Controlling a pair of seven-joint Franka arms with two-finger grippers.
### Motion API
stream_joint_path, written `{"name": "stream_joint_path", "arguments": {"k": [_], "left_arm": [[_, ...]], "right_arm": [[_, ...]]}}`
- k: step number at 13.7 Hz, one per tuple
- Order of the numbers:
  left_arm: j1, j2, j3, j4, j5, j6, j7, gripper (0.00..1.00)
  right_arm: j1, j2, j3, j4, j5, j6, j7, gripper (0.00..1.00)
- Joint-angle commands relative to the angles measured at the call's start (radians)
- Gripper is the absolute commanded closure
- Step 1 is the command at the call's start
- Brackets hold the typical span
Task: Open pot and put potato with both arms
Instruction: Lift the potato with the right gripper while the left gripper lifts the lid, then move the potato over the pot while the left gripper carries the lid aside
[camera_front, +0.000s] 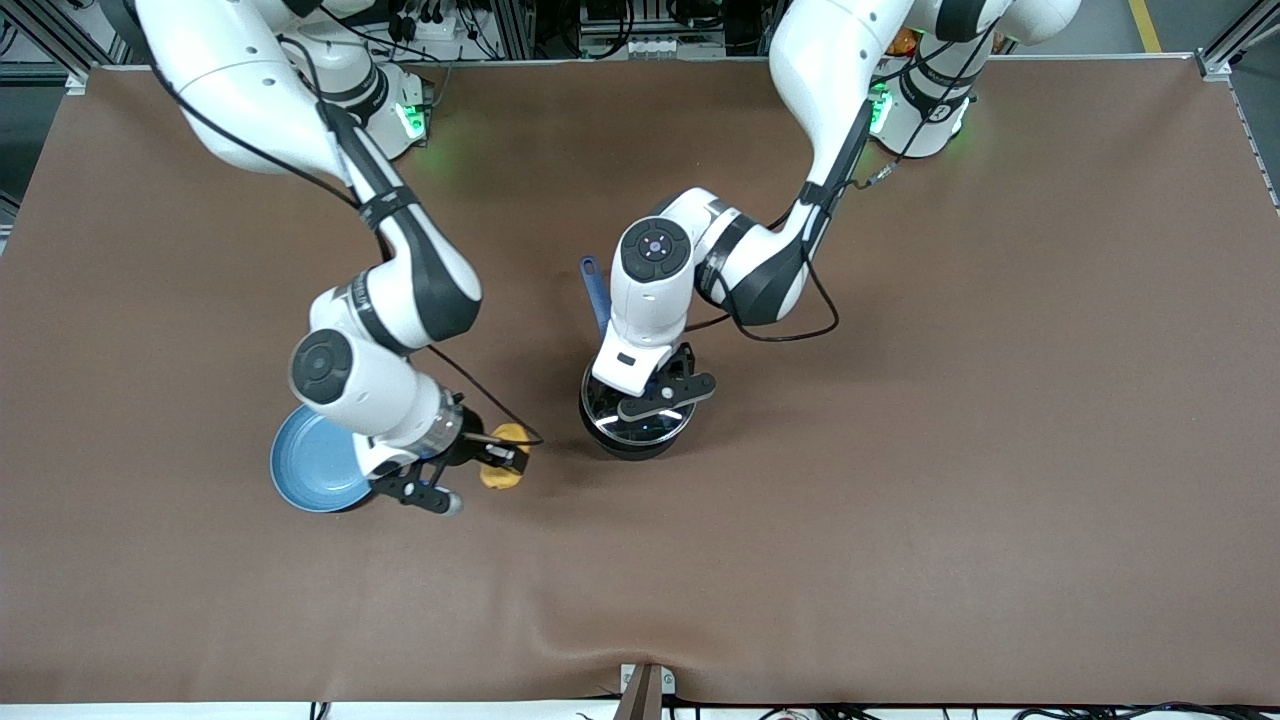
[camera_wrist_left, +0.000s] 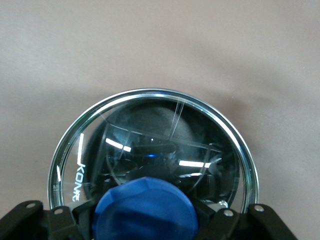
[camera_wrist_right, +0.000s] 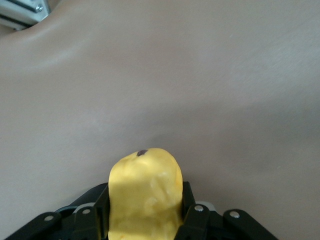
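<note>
The black pot (camera_front: 612, 438) stands mid-table, its blue handle (camera_front: 595, 295) pointing toward the robots' bases. A glass lid (camera_wrist_left: 150, 135) with a blue knob (camera_wrist_left: 147, 207) is held just above it. My left gripper (camera_front: 650, 402) is right over the pot, its jaws closed on either side of the knob. My right gripper (camera_front: 498, 458) is shut on the yellow-orange potato (camera_front: 503, 470) and holds it over bare table between the plate and the pot. The potato (camera_wrist_right: 145, 192) fills the space between the right fingers (camera_wrist_right: 192, 210).
A light-blue plate (camera_front: 315, 465) lies toward the right arm's end of the table, partly under the right wrist. The brown mat has a raised wrinkle near the front edge (camera_front: 640, 640).
</note>
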Motion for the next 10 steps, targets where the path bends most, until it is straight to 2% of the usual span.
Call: {"name": "stream_joint_path", "arguments": {"k": [1,4,8,10], "left_arm": [[0.006,-0.073,0.025,-0.004,-0.026,-0.091,0.083,0.79],[0.049,-0.177,0.041,-0.039,-0.026,-0.191,0.259,0.79],[0.144,-0.37,0.041,-0.293,-0.015,-0.194,0.538,0.81],[0.188,-0.462,0.041,-0.414,-0.003,-0.162,0.682,0.83]], "right_arm": [[0.025,-0.004,-0.003,0.009,0.017,-0.002,0.046,1.0],[0.071,-0.003,-0.003,0.009,0.044,0.001,0.073,1.0],[0.157,0.003,-0.011,0.011,0.044,0.015,0.069,1.0],[0.197,0.016,-0.014,0.012,0.028,0.071,0.066,1.0]]}}
